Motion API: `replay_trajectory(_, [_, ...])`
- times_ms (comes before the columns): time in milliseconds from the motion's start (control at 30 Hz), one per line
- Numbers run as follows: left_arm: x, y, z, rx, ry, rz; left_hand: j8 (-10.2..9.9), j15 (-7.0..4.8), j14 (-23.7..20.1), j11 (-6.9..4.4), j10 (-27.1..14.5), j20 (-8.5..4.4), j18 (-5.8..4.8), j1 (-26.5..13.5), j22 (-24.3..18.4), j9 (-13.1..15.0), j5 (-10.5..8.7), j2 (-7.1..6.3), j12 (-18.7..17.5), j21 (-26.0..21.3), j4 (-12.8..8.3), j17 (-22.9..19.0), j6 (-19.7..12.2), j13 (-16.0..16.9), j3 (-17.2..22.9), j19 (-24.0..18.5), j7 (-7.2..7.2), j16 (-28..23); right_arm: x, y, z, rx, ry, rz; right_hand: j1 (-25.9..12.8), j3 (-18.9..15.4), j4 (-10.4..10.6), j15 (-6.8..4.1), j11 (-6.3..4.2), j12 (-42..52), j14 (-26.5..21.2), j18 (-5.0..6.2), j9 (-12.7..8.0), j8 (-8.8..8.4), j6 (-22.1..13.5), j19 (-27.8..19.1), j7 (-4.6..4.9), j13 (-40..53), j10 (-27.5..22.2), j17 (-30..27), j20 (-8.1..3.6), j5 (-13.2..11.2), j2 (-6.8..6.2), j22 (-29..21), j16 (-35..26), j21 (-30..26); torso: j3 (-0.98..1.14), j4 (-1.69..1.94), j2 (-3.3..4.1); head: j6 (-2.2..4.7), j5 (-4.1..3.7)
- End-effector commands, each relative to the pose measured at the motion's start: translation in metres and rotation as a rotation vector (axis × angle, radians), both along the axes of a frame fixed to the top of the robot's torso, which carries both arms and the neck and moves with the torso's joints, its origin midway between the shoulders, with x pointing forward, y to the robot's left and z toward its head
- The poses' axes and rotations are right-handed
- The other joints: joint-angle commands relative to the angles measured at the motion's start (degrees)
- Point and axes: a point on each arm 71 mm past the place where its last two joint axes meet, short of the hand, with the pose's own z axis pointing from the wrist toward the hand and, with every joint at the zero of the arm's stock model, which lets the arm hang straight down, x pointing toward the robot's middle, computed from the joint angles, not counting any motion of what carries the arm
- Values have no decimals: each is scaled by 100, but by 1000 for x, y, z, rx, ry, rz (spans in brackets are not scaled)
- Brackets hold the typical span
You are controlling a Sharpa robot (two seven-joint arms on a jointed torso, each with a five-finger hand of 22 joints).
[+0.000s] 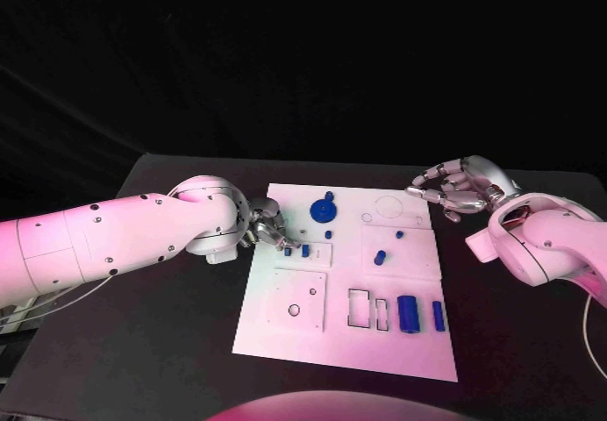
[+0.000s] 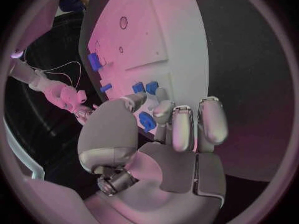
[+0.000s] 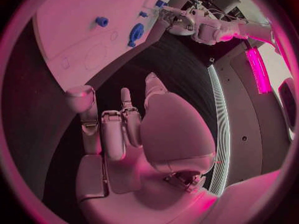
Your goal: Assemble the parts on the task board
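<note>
The white task board (image 1: 339, 344) lies mid-table. My left hand (image 1: 267, 227) reaches over its left edge and hovers with thumb and fingers closed and empty, well above the board (image 2: 156, 30). Two small blue blocks (image 1: 296, 251) stand in the board below those fingertips. A blue gear (image 1: 324, 210) sits near the far edge, with small blue pegs (image 1: 380, 257) toward the middle. Two blue cylinders (image 1: 409, 313) stand at the near right. My right hand (image 1: 453, 189) hovers off the board's far right corner, fingers loosely bent and empty.
The board carries raised white plates (image 1: 297, 300) and rectangular slots (image 1: 360, 303) on its near half. Bare black table (image 1: 152, 351) surrounds it. In the right wrist view the gear (image 3: 136, 33) and a peg (image 3: 101, 21) lie beyond my right hand (image 3: 124, 134).
</note>
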Motion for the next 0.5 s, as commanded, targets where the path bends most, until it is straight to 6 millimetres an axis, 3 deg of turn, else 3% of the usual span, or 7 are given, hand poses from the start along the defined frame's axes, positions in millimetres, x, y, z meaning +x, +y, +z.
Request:
replay_trajectory(33, [0,-1,1,-24,0,6,-33,-30,301,-9,-4,1,-62,-125,2,9,16,2,28,14,3,314,29,12,-154,17,26,33,0,1,0,-1,-5,10,-30,-35,11,-41,1,-22,392,96,5,16,-36,7,-7,513,-41,476,-35,-9,46,7,-22,-27,-3,-4,5,8,-6])
replay_trajectory(267, [-3,1,2,-47,10,11,-43,-34,301,-14,-6,-2,-61,-212,0,11,17,31,27,11,1,316,28,10,-299,17,20,33,0,1,0,-2,-4,9,-30,-35,11,-41,1,-22,392,96,5,16,-36,7,-7,513,-41,476,-35,-9,46,7,-22,-27,-2,-3,1,5,-4])
replay_trajectory(500, [-6,4,3,-53,26,5,-50,-39,300,-19,-12,-7,-58,-25,-12,21,19,53,25,1,-27,314,14,10,-384,10,14,32,0,0,0,-2,-4,9,-44,-46,10,-41,1,-15,394,93,6,21,-36,12,-7,520,-36,483,-36,-8,54,16,-19,-19,-1,4,-2,-8,-11])
